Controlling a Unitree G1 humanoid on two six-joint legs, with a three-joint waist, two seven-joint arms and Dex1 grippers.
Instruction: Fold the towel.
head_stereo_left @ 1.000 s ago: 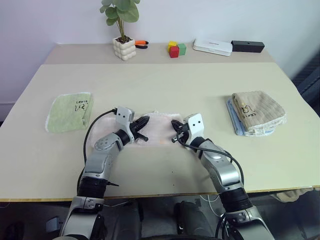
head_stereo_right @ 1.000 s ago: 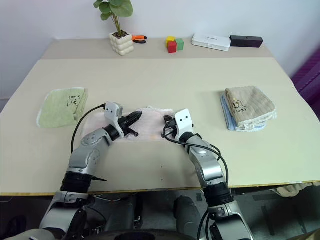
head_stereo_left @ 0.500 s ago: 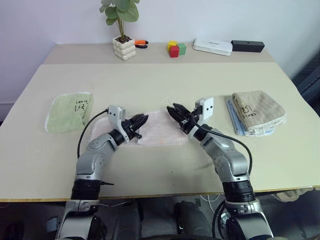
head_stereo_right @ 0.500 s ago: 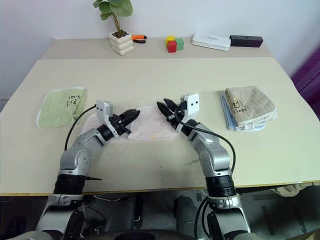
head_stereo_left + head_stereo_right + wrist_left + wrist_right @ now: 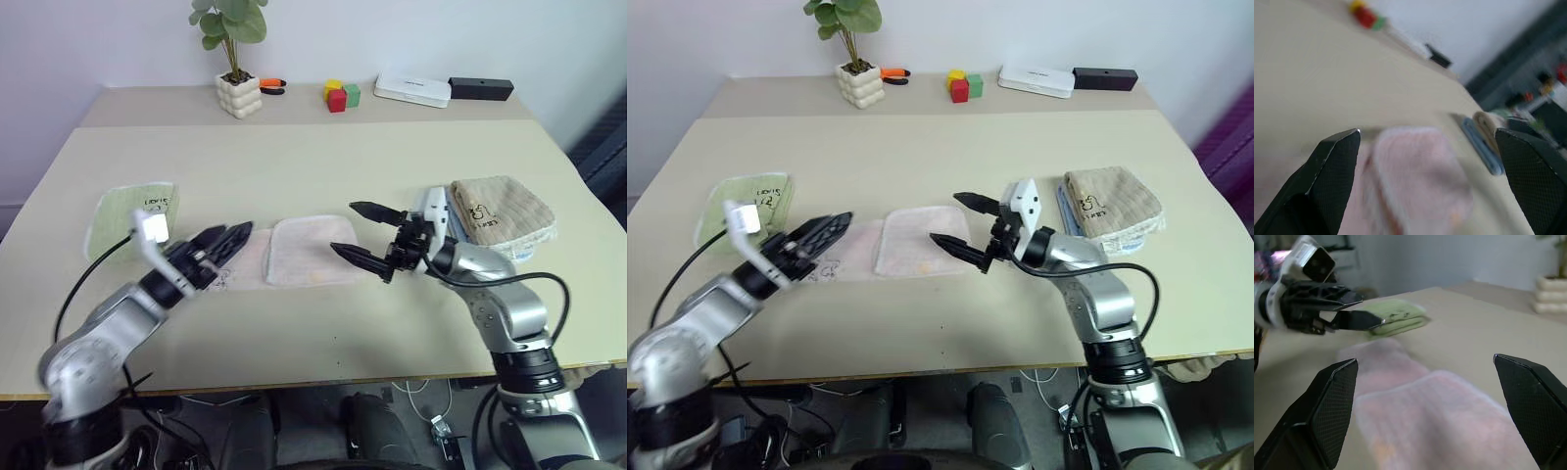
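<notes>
The towel [image 5: 294, 253] lies flat on the desk [image 5: 323, 166], near its middle. Its right part is folded over, so this part makes a thicker, paler square, and a single thin layer of pink cloth goes out from under it toward the left edge of the desk.

The left gripper [image 5: 223, 245] hangs over the thin left part of the towel. In the left wrist view its two black fingers [image 5: 1332, 171] stand wide apart and there is nothing between them. The right gripper [image 5: 364, 235] is just beside the right edge of the folded square, above the desk. Its fingers [image 5: 1327, 406] are also spread wide and hold nothing. The two grippers point toward each other, with the folded part of the towel between them.

A light green folded towel [image 5: 132, 215] lies near the left edge of the desk. A beige folded towel [image 5: 502, 215] lies near the right edge, on top of a blue and white cloth [image 5: 460, 233]. Along the back edge stand a potted plant [image 5: 238, 59], coloured blocks [image 5: 342, 95], a white flat box [image 5: 414, 90] and a black box [image 5: 481, 89].
</notes>
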